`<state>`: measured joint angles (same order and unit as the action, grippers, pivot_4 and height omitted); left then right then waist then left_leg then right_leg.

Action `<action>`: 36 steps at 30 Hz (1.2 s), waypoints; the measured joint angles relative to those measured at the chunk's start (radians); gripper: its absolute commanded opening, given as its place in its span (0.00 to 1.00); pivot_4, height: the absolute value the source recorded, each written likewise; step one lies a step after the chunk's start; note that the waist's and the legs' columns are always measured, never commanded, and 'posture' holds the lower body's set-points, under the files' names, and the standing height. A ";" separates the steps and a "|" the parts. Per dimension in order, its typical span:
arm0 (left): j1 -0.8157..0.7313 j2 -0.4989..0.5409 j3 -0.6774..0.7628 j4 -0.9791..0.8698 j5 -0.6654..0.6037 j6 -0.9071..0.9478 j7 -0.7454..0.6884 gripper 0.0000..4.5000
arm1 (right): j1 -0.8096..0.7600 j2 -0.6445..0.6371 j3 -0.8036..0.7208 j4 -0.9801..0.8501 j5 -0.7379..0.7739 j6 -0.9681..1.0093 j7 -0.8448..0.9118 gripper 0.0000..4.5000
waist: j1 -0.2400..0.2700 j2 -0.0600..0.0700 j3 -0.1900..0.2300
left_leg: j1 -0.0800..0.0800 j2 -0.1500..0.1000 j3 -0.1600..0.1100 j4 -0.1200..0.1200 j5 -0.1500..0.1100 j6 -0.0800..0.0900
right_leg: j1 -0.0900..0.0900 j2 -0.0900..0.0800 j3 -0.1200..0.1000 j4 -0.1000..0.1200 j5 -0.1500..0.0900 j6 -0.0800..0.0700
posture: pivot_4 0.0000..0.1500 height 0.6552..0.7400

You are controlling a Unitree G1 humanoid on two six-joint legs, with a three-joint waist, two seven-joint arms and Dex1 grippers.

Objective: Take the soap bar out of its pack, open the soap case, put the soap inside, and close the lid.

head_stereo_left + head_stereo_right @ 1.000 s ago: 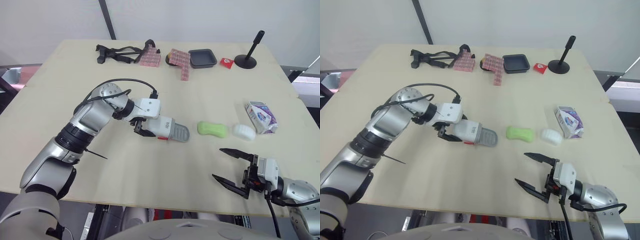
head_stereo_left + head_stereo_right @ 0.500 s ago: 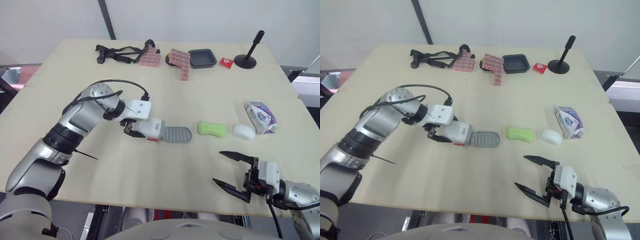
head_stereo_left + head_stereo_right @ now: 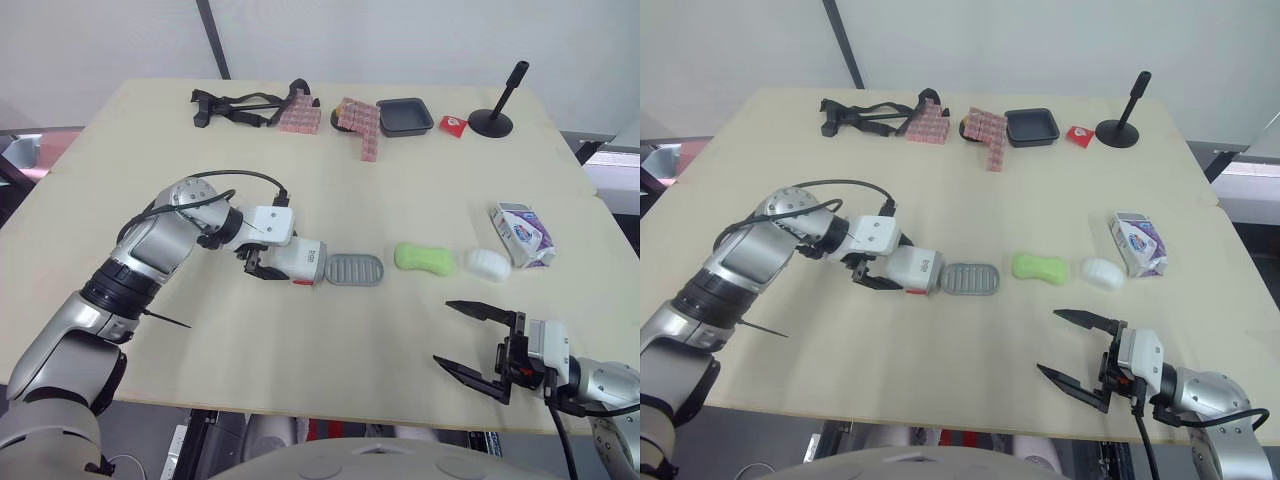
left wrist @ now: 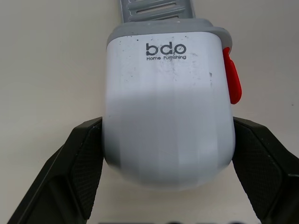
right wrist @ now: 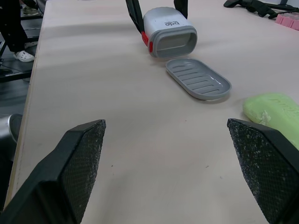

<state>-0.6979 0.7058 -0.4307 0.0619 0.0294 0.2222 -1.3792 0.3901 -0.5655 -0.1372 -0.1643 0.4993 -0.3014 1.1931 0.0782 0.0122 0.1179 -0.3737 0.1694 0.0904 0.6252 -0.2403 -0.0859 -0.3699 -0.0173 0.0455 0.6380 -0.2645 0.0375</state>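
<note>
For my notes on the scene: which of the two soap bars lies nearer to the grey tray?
The green soap bar, lying just beside the grey tray. The white soap bar lies farther away, beside the soap pack.

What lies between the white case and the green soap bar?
A grey ribbed tray lies flat, near the case, apart from the soap bar; left eye view.

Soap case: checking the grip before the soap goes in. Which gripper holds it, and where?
Left gripper holds the white cover by its sides near the closed end; right gripper holds nothing.
</note>
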 measured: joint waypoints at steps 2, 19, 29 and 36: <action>0.000 0.000 0.000 0.000 0.000 0.000 0.001 1.00 | 0.001 -0.003 0.000 -0.001 0.000 0.000 0.000 1.00 | 0.000 0.000 0.000 | 0.000 0.000 0.000 0.000 0.000 0.000 | 0.000 0.000 0.000 0.000 0.000 0.000 | 1.00 1.00; 0.038 -0.043 0.170 -0.057 -0.248 0.055 -0.014 1.00 | -0.098 -0.018 0.006 -0.015 -0.005 0.048 -0.046 1.00 | -0.003 0.000 0.000 | 0.001 0.000 0.000 0.000 0.000 0.000 | 0.000 0.000 0.000 0.001 0.000 0.000 | 1.00 1.00; 0.497 -0.085 0.475 -0.222 -0.450 0.062 0.177 1.00 | -0.167 -0.102 0.002 -0.001 -0.019 0.152 -0.065 1.00 | -0.004 -0.001 0.000 | 0.000 0.000 -0.001 -0.001 -0.001 -0.001 | 0.002 0.001 -0.002 -0.003 0.000 0.000 | 1.00 1.00; 0.794 -0.086 0.560 -0.323 -0.472 -0.021 0.216 1.00 | -0.331 -0.301 -0.021 -0.003 0.001 0.362 -0.015 1.00 | -0.003 -0.001 0.001 | 0.004 0.002 -0.002 -0.002 -0.001 0.000 | 0.006 0.001 -0.003 -0.006 0.000 0.000 | 1.00 1.00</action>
<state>0.0962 0.6200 0.1296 -0.2607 -0.4423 0.2011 -1.1634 0.0587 -0.8664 -0.1577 -0.1671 0.5005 0.0605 1.1782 0.0752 0.0112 0.1186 -0.3695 0.1710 0.0887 0.6231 -0.2410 -0.0861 -0.3637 -0.0167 0.0429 0.6323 -0.2644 0.0379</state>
